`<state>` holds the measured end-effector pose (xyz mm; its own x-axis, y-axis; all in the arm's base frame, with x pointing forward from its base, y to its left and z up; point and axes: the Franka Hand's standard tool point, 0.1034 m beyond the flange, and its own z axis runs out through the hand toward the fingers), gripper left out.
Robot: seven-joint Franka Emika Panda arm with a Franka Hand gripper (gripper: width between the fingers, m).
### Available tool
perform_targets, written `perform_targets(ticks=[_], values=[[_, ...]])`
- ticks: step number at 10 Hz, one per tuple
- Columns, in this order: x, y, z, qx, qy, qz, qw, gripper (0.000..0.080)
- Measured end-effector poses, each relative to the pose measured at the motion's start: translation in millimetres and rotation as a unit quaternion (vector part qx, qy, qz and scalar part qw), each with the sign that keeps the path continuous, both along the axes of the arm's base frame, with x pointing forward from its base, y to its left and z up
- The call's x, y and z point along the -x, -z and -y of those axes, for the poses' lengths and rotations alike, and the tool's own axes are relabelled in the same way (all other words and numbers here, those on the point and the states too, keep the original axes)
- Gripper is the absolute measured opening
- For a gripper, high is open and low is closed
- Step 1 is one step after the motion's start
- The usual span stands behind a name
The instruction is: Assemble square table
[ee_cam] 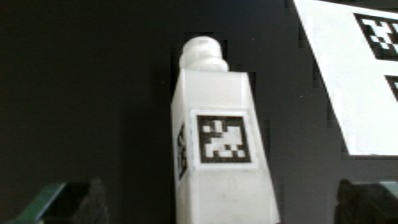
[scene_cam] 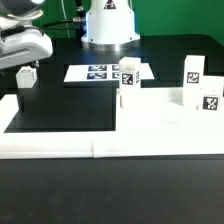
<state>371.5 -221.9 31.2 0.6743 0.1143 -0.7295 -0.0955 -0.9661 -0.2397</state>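
Okay, over to the gripper (scene_cam: 27, 60) first: hangs above the dark worktop (scene_cam: 60, 105) at the exterior view's left, spread wide but not fully, gripping nothing. Hovers right over a lone white leg (scene_cam: 27, 75), clear of it. From the wrist view, same story: looks down at a slant on that leg (ee_cam: 217, 130), with one dark fingertip (ee_cam: 68, 203) off to each side and open space between pads and plastic. Shows a black-and-white tag on the upper face and a rounded peg at the far end.

Across now to the marker board (scene_cam: 105, 72), flat on the worktop near the arm's base; also peeking into the wrist view's corner (ee_cam: 365, 80), near the leg but apart from it.

Further toward the exterior view's right, the tabletop panel (scene_cam: 165, 115), lying flat and tucked against the low white border wall (scene_cam: 60, 148). At its far-left edge, a second leg (scene_cam: 128, 73), upright, tag facing the camera. Over by the right side, two more legs, one further back (scene_cam: 193, 70) and one nearer (scene_cam: 210, 100), the further one upright, the nearer one lying down, close together. Cannot tell whether these are on the panel or just behind it.
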Motion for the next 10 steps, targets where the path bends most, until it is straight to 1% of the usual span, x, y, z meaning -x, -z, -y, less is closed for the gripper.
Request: perform_targets(ticks=[1,2,3,4,5,6,7,8,10], values=[[6.7,8.1,-6.7,0.01,-0.004,-0.025,1.0,0.0649],[10.6,16.2,-13.6,0.009,-0.006,-0.041,0.999,0.0649],[18.6,20.5,-17.2,0.005,0.001,-0.072,0.997,0.0649],[25.4,23.7,-15.1,-0.003,0.009,-0.107,0.994,0.0649],[21.3,27.1,-13.2,0.0,0.005,-0.102,0.995,0.0649],[21.6,27.4,-13.4,0.0,0.005,-0.103,0.995,0.0649],[22.1,27.7,-13.3,0.0,0.005,-0.103,0.995,0.0622],[22.1,27.7,-13.4,0.0,0.005,-0.103,0.995,0.0622],[22.2,27.6,-13.3,0.0,0.004,-0.104,0.995,0.0285]])
